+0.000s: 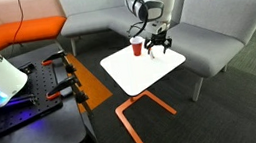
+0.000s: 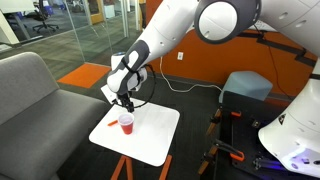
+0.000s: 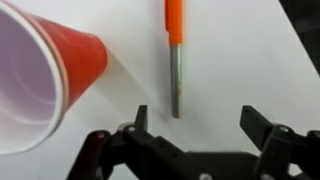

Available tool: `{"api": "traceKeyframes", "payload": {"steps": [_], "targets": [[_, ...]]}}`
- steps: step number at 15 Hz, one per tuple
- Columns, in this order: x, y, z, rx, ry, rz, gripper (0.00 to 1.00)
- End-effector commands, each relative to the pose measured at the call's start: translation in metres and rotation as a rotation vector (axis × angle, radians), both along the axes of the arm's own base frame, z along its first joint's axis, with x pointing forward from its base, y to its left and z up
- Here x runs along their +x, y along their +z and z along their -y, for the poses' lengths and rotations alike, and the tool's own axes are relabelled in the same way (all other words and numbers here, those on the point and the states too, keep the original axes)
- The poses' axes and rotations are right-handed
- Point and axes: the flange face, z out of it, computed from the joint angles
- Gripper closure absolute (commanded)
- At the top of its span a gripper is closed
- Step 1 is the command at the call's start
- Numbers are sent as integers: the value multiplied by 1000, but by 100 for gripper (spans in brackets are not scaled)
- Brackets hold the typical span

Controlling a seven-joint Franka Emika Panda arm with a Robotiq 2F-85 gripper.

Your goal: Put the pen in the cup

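the cup [image 3: 50, 70] was red plastic with a whitish rim and inside, tapering toward its base. it stood upright, mouth up, on the white table top [image 3: 240, 60], near one edge in an exterior view, cup [image 1: 137, 47]. the pen [image 3: 175, 60] lay flat on the same top, outside the cup, near it but apart. one part of it was bright orange, the rest a thin grey shaft with a darker tip. it ran almost straight up the wrist view, and was small but visible in an exterior view
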Motion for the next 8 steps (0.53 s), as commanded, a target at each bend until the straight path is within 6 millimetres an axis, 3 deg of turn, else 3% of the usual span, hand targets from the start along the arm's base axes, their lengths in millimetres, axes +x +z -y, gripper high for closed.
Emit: {"api": "traceKeyframes", "payload": {"steps": [1,2,4,8], "targets": [[5,-9,-1,21,22,3,5],[5,-11,-1,17,23,2,28],[6,-14,-3,10,36,5,31],[9,-15,-4,1,56,9,62]]}}
